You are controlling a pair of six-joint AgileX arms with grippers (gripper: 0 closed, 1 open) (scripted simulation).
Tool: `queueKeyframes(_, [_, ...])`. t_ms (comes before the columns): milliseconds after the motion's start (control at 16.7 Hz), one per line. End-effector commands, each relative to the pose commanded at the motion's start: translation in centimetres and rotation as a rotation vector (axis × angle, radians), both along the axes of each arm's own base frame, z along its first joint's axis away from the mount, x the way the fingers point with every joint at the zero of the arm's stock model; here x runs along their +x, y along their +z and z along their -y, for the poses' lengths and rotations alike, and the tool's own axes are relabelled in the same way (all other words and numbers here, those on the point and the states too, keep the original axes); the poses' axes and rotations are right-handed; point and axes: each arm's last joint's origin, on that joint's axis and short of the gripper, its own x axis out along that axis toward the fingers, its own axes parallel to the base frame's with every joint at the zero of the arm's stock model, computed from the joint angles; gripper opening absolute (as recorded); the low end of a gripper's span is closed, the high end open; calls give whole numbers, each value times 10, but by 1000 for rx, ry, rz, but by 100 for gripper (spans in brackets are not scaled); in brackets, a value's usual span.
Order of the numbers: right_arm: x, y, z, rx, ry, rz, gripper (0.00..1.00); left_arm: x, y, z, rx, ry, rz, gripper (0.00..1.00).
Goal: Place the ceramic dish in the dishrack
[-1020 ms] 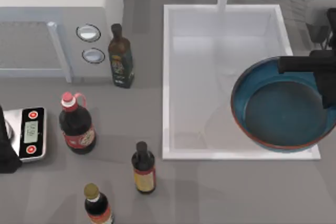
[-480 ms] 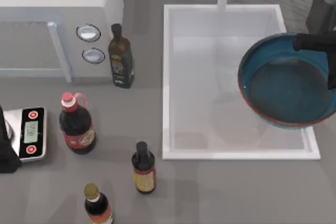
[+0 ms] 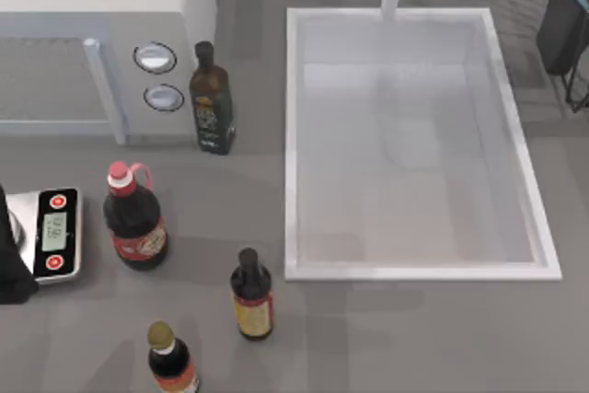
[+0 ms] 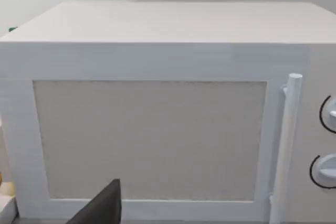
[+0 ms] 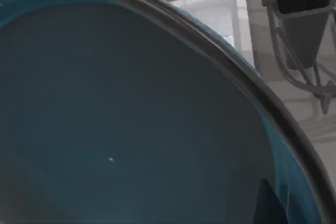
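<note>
Fingers (image 5: pixel 265 204) of the right gripper (image 5: pixel 269 209) look pinched on the one ceramic dish (image 5: pixel 115 119), carried tilted at the tabletop's far right corner, near the one dishrack (image 5: pixel 284 62). Next, I judge, it must slot between the bars. Elsewhere: one sink (image 3: pixel 293 135), four bottles (image 3: pixel 134 218), one scale (image 3: pixel 53 232), one microwave (image 3: pixel 92 6); the left arm is parked at the left edge.

My grey countertop (image 3: pixel 386 338) carried a white microwave (image 3: pixel 92 34) at its far left, with a dark green bottle (image 3: pixel 211 103) just beside it. A small scale (image 3: pixel 55 232) sat at the left edge, near a red-capped bottle (image 3: pixel 134 218) and two smaller bottles (image 3: pixel 251 296) (image 3: pixel 171 361). The white sink basin (image 3: pixel 293 135) was set into the right half.
</note>
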Motion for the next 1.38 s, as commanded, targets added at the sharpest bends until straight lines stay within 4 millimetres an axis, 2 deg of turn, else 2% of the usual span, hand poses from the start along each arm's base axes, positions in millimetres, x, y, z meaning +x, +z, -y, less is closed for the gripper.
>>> queueKeyframes(180, [-19, 18, 48, -70, -57, 314, 0, 0, 0, 0, 0, 0, 0, 100])
queueKeyframes(360, [-51, 37, 79, -210, -98, 564, 0, 0, 0, 0, 0, 0, 0, 100])
queueKeyframes(540, [-79, 49, 91, -336, -118, 705, 0, 0, 0, 0, 0, 0, 0, 100])
queueKeyframes(720, [-88, 52, 93, -375, -121, 741, 0, 0, 0, 0, 0, 0, 0, 100])
queueKeyframes(960, [-86, 52, 93, -372, -120, 740, 0, 0, 0, 0, 0, 0, 0, 100])
queueKeyframes(1080, [-76, 48, 97, -371, -120, 739, 0, 0, 0, 0, 0, 0, 0, 100])
queueKeyframes(1200, [-54, 38, 107, -369, -121, 735, 0, 0, 0, 0, 0, 0, 0, 100])
queueKeyframes(1380, [-7, 9, 122, -372, -123, 734, 0, 0, 0, 0, 0, 0, 0, 100])
